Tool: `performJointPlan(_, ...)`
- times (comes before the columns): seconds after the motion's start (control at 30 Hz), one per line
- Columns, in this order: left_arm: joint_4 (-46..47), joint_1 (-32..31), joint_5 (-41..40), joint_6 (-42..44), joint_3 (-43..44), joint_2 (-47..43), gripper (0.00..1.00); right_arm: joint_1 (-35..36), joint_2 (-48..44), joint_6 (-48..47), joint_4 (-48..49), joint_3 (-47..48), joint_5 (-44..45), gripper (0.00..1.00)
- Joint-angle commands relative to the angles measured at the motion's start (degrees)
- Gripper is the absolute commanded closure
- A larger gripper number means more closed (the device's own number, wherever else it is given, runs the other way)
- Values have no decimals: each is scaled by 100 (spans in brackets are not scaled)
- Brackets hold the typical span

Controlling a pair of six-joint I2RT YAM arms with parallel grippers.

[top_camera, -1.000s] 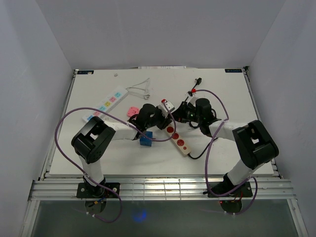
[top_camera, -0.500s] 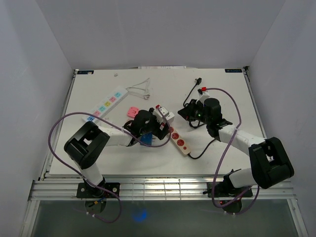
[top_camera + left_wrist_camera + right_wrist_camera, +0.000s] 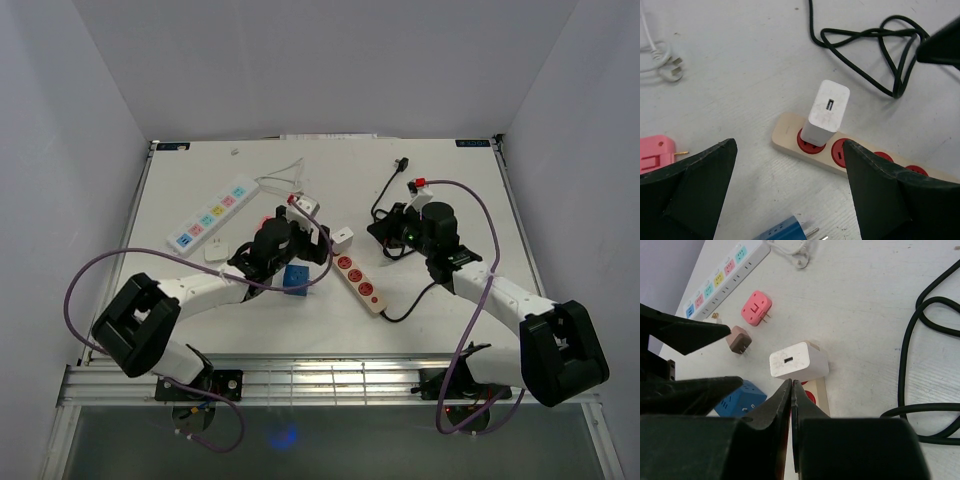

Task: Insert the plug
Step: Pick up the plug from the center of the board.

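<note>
Plug (image 3: 827, 111), a white block, is standing upright in the end red socket of the beige power strip (image 3: 785, 134) near the middle of the table (image 3: 450, 180). The left gripper (image 3: 790, 150) is hovering to the left of it, jaws spread wide and gripping nothing. The right gripper (image 3: 791, 382) is pointing at it from the right-edge side, clenched and empty.

Matt white plastic charger (image 3: 828, 112); smooth beige plastic strip (image 3: 787, 133) with red plastic sockets (image 3: 880, 156); black rubbery cable (image 3: 860, 34); matt, faintly scuffed white tabletop (image 3: 740, 75).
</note>
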Motion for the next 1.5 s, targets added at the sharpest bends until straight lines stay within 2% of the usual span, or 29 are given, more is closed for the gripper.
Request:
performJointPlan(0.0,-715,60,-1136,-1034,51,-570,2,-39,-5,-194,-78,102,-170,92)
performJointPlan(0.07,-910,131,-928,-1439,-10,-773,2,-39,21,-273,-87,163,-266,91)
performJointPlan(0.17,-1706,140,-620,-1868,15,-1124,2,-39,13,-370,-140,190,-293,89)
performJointPlan(0.47,-3667,175,-742,-2977,-160,-2539,2,-39,-23,-432,-96,146,-363,78)
performJointPlan(0.57,-4012,175,-550,-3136,-256,-2925,2,-39,-5,-432,-43,137,-416,72)
performJointPlan(0.6,-4004,175,-480,-3067,-318,-3031,2,-30,4,-432,-26,120,-425,69)
performJointPlan(0.63,-3987,175,-435,-3005,-388,-3154,2,-39,4,-440,-8,119,-451,62)
performJointPlan(0.73,-3715,175,-277,-2855,-774,-3559,2,-39,65,-467,27,128,-565,57)
performJointPlan(0.83,-3372,175,-250,-3126,-1144,-3622,2,-39,127,-467,62,137,-706,56)
performJointPlan(1.07,-2987,175,-242,-3575,-1355,-2919,2,-39,144,-484,106,93,-724,55)
performJointPlan(1.2,-2346,184,109,-3637,-1636,-2831,16,-30,206,-476,115,102,-768,54)
performJointPlan(1.47,-1703,166,602,-3673,-1646,-2154,23,-30,197,-476,133,119,-855,54)
